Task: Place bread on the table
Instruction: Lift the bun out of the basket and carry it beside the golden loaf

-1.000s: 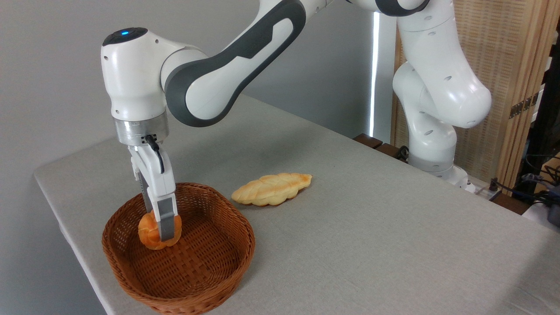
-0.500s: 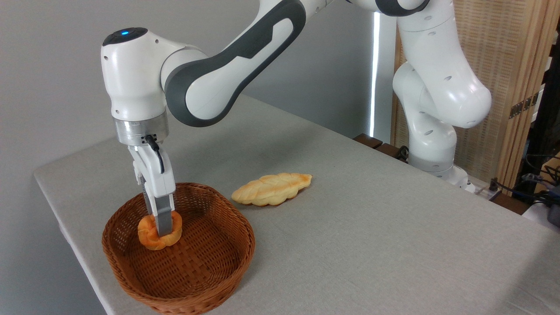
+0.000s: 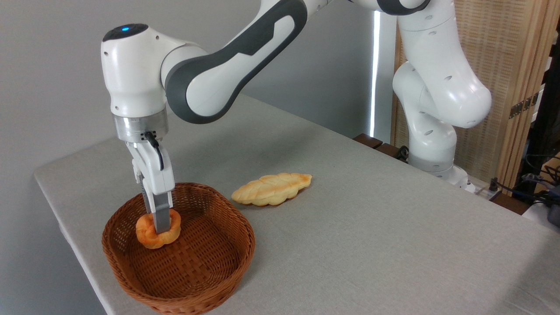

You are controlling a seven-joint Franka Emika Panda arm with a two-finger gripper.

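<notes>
The bread (image 3: 151, 232) is being gripped between the closed fingers of the gripper (image 3: 161, 228) inside the wicker basket (image 3: 205, 267), which is holding nothing else. The braided loaf (image 3: 271, 189) is lying on the table (image 3: 372, 227) just beside the basket.

Scene evenly bright, focus sharp throughout. Overexposed vertical strip of daylight (image 3: 375, 70) behind white robot arm (image 3: 437, 83). Specular highlights on arm shell. Soft diffuse shadows on light grey-beige cloth-textured table (image 3: 350, 227) beside brown woven wicker basket (image 3: 218, 271). No blur, no visible edge distortion.
</notes>
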